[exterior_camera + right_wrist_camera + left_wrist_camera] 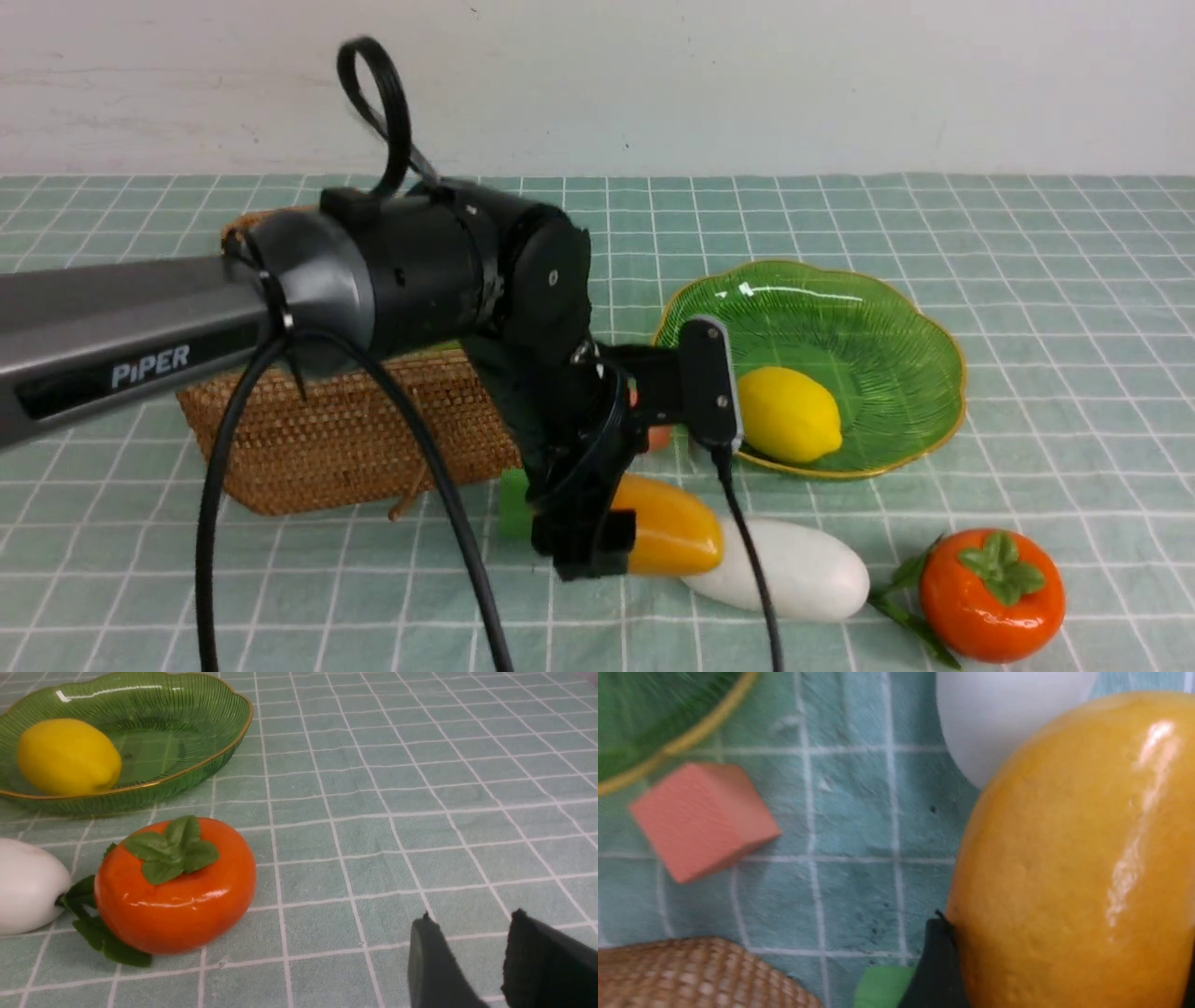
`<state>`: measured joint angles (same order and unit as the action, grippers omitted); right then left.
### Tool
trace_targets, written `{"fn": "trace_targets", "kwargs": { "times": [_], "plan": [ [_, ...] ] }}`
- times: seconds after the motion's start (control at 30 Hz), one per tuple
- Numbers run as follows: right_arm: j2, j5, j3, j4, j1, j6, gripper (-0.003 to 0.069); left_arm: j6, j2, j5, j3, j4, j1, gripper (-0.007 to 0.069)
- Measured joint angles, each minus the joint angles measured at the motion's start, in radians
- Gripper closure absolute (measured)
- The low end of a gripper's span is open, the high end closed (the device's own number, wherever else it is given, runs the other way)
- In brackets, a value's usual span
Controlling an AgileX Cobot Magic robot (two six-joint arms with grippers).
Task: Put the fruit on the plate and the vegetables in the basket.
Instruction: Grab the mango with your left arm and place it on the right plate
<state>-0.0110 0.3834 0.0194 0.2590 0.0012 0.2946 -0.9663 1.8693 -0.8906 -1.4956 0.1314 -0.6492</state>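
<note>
Checked green tabletop [1074, 280], centre right of frame: ribbed green plate [868, 308] holding one yellow lemon [787, 415]. Left claw [597, 541] clamps the orange-yellow mango [667, 532]; right claw [472, 924] slightly parted, empty.

- The left arm [112, 345] is built as a grey, flat-sided link marked "PIPER" in white.
- A rounded grey cap is followed by a black cylindrical wrist housing [439, 271].
- A black cable [378, 103] is looped above the housing; others are hung below it.
- A black camera block [709, 383] with a pale rim and small screws is fitted beside the wrist.
- The left pincer [597, 546] is black and blocky.
- The right pincer [472, 917] is formed of two dark matte fingers [434, 961] with ragged tips.
</note>
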Motion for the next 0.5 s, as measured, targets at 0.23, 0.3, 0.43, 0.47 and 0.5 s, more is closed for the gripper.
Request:
{"fn": "trace_targets", "kwargs": {
  "times": [0.23,0.3,0.43,0.47,0.5],
  "plan": [
    [0.0,0.0,0.0,0.0,0.0,0.0,0.0417,0.068,0.05,0.3,-0.19,0.134,0.0,0.0061],
    [0.0,0.0,0.0,0.0,0.0,0.0,0.0417,0.1,0.103,0.521,-0.224,0.223,0.0,0.0061],
    [0.0,0.0,0.0,0.0,0.0,0.0,0.0417,0.11,0.243,0.783,-0.287,0.336,-0.001,0.0061],
    [0.0,0.0,0.0,0.0,0.0,0.0,0.0417,0.111,0.294,0.827,-0.311,0.347,-0.001,0.0061],
    [0.0,0.0,0.0,0.0,0.0,0.0,0.0417,0.111,0.302,0.836,-0.315,0.349,0.0,0.0061]
  ]
}}
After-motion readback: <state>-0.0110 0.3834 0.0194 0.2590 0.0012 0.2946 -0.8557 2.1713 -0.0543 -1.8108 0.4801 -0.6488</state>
